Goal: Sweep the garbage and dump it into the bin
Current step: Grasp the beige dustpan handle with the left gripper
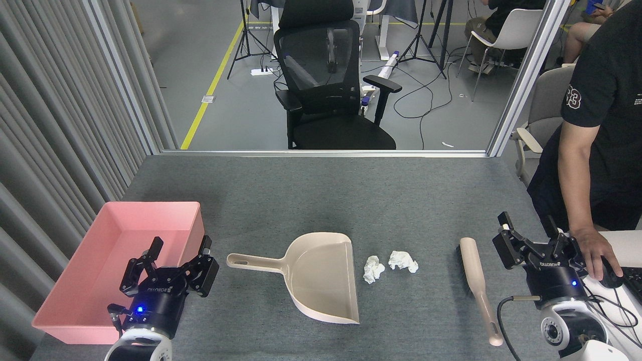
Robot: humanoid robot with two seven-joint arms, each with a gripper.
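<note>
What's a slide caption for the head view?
Both claws open and empty: dustpan, brush and two tissue wads lie untouched on the table, pink bin at left.

2 tissue wads [373, 268] [403, 260] | 1 pink bin [116, 228] | 1 dustpan [321, 276] | 1 brush [479, 288] | 2 grippers: L [180, 245], R [529, 225] | 1 person [597, 135]

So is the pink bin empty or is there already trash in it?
Empty. The pink bin shows only bare floor, and both tissue wads lie on the table beside the dustpan.
</note>
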